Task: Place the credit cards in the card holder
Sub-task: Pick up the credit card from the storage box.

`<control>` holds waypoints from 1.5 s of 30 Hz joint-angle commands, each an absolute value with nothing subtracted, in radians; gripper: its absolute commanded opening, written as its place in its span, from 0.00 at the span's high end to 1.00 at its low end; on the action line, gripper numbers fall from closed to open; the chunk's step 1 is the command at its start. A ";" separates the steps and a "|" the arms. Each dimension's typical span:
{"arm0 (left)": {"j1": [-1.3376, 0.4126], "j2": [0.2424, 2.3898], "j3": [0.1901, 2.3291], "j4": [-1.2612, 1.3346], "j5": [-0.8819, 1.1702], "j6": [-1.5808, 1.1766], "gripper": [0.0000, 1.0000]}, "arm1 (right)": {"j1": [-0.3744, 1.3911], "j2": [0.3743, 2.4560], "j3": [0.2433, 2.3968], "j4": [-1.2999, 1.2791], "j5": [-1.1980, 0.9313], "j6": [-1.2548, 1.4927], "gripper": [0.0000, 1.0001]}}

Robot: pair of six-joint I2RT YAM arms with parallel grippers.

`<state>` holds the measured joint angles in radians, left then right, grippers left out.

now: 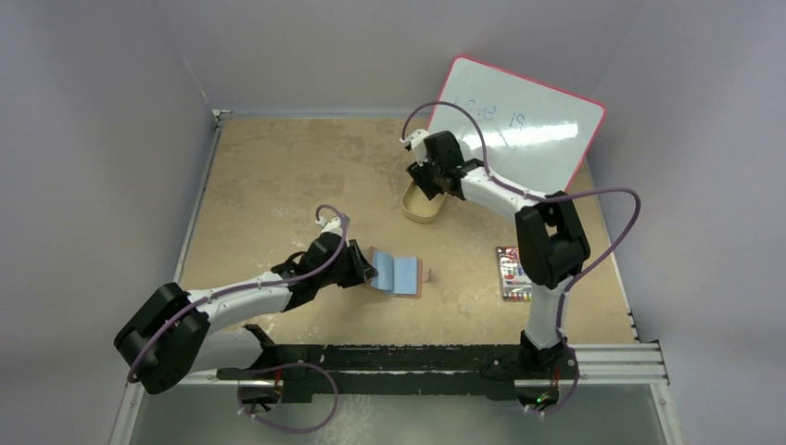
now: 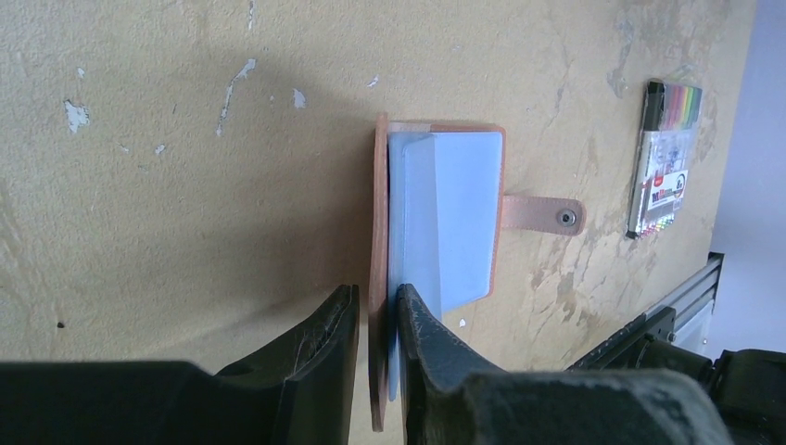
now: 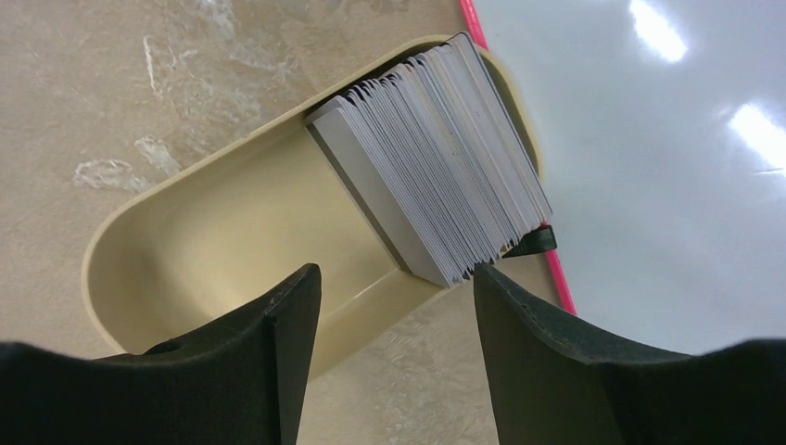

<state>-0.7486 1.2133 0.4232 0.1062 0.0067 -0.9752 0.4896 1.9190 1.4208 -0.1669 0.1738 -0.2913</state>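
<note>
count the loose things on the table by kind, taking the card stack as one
reddish-brown leather card holder: 1
stack of whitish-grey plastic cards: 1
tan oval tray: 1
pink-edged whiteboard: 1
pack of coloured markers: 1
total: 5

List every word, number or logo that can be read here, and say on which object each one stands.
"Love is": faint handwriting on the whiteboard, second word uncertain.
Marker pack: printed label, too small and blurred to read.
Credit cards in the tan tray and card holder: no text visible.
</note>
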 commanded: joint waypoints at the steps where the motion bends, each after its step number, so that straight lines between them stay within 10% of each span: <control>1: -0.755 1.199 0.429 0.122 -0.009 -0.947 0.79 | 0.486 1.931 1.461 -0.111 0.192 -0.341 0.36; 45: -0.755 1.140 0.429 0.083 -0.037 -0.935 0.79 | 0.473 1.958 1.505 -0.090 0.325 -0.398 0.88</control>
